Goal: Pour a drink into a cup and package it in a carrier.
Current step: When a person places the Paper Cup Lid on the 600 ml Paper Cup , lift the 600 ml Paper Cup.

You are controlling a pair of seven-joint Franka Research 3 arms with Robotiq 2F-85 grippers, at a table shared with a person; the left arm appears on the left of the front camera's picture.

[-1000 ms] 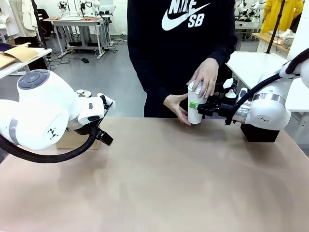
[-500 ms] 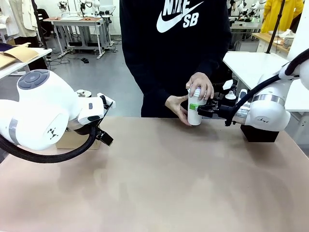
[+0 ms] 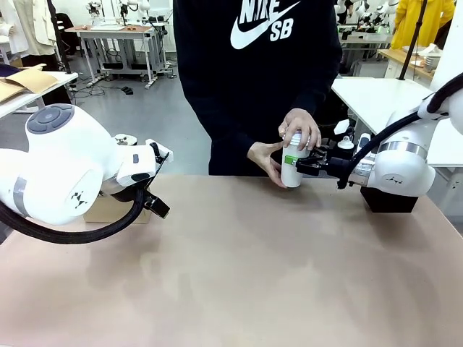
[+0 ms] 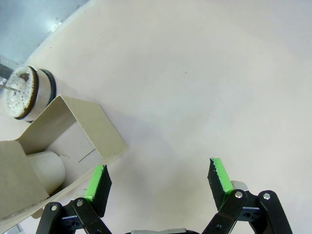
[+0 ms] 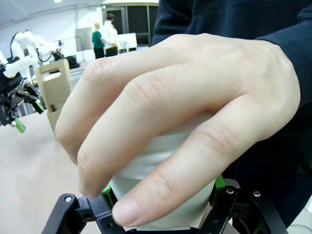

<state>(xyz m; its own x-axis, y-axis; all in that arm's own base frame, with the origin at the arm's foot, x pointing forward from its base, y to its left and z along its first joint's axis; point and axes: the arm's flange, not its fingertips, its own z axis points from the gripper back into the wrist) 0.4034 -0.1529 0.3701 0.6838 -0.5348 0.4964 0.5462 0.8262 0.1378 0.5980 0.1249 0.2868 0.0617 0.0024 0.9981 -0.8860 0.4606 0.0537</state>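
Two hands and right gripper hem cup at table's far edge.

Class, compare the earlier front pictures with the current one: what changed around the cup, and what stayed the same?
The person's upper hand came down and curled tighter over the top of the cup. Nothing was let go. The right gripper stays shut on the cup, the person's other hand stays at its side, and the left gripper stays open beside the carrier.
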